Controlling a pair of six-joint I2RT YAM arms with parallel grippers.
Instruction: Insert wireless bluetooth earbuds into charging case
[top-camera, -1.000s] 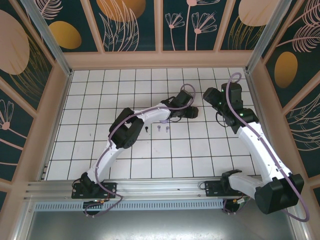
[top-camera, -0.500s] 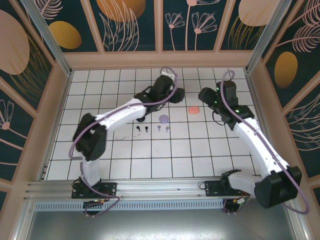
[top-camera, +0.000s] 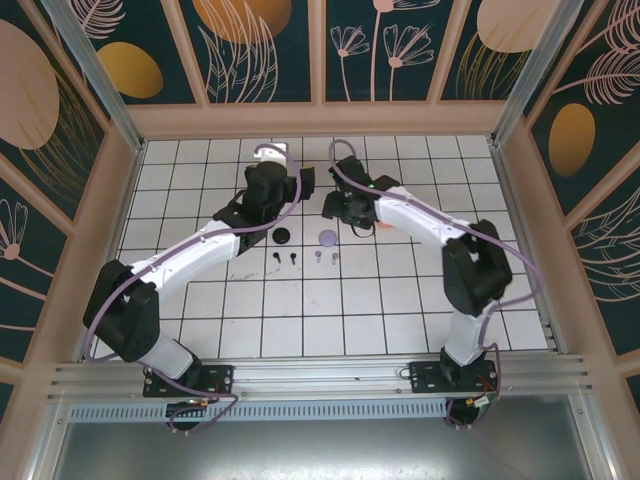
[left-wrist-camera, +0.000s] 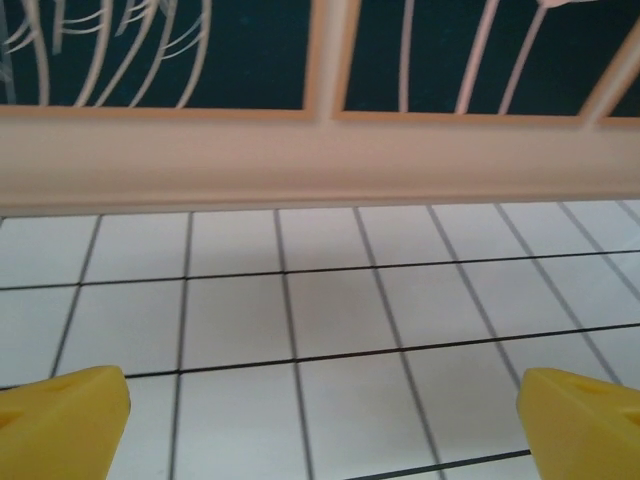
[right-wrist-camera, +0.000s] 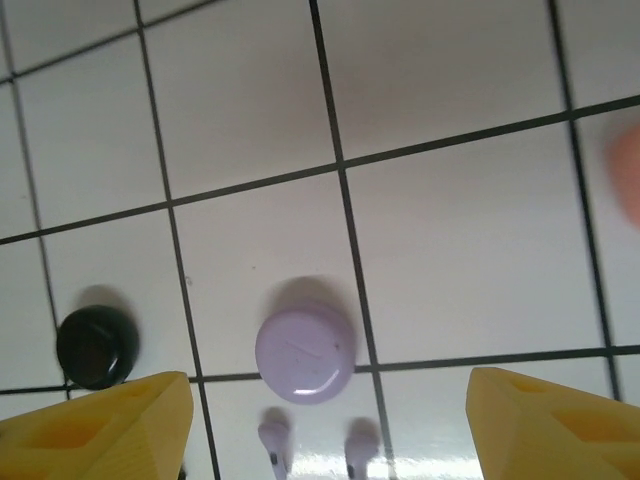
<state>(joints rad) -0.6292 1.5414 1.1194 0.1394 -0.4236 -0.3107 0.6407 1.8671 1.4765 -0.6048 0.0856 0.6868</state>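
The lilac charging case lies shut on the tiles, and from the right wrist it is the lilac case. Two lilac earbuds lie just in front of it; they are the lilac earbuds at the bottom of the right wrist view. Two black earbuds lie to their left, near the black case. My right gripper hovers open behind the lilac case, holding nothing. Over the back tiles my left gripper stands wide open and empty.
A coral-pink case peeks out beside the right arm and is a blur at the edge of the right wrist view. The back wall's rail runs close ahead of the left gripper. The right forearm spans the tiles at the right.
The left arm has swung from the coral-pink case to the back left, its jaws opening wide. The right gripper has swept left from the right side to just behind the lilac case.
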